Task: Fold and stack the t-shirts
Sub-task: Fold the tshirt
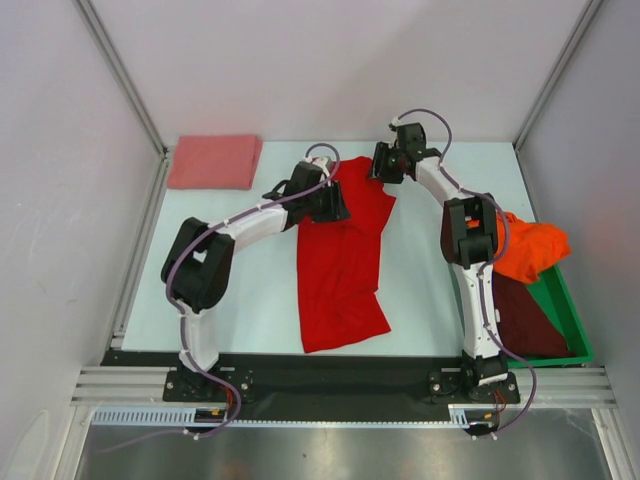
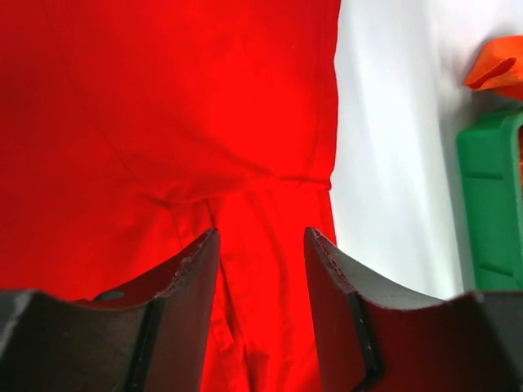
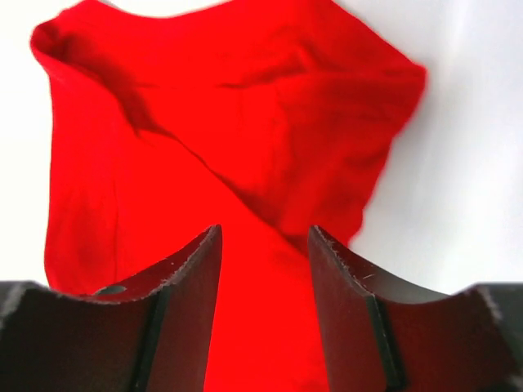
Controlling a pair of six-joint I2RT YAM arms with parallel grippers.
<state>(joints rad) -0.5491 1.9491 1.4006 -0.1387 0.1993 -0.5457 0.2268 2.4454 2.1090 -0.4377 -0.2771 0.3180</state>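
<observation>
A bright red t-shirt (image 1: 340, 270) lies lengthwise in the middle of the table, its upper part bunched and creased. My left gripper (image 1: 338, 205) hovers over the shirt's upper left part. In the left wrist view the left gripper (image 2: 261, 237) is open, with red cloth (image 2: 163, 122) showing in the gap. My right gripper (image 1: 382, 165) is at the shirt's far right corner. Seen from the right wrist, the right gripper (image 3: 263, 233) is open above the rumpled red cloth (image 3: 229, 122). A salmon-pink t-shirt (image 1: 213, 162) lies folded at the back left.
A green bin (image 1: 572, 330) stands at the right edge of the table. An orange t-shirt (image 1: 530, 250) drapes over its far rim and a dark maroon one (image 1: 525, 320) lies inside. The bin (image 2: 490, 204) and the orange cloth (image 2: 498, 69) also show in the left wrist view.
</observation>
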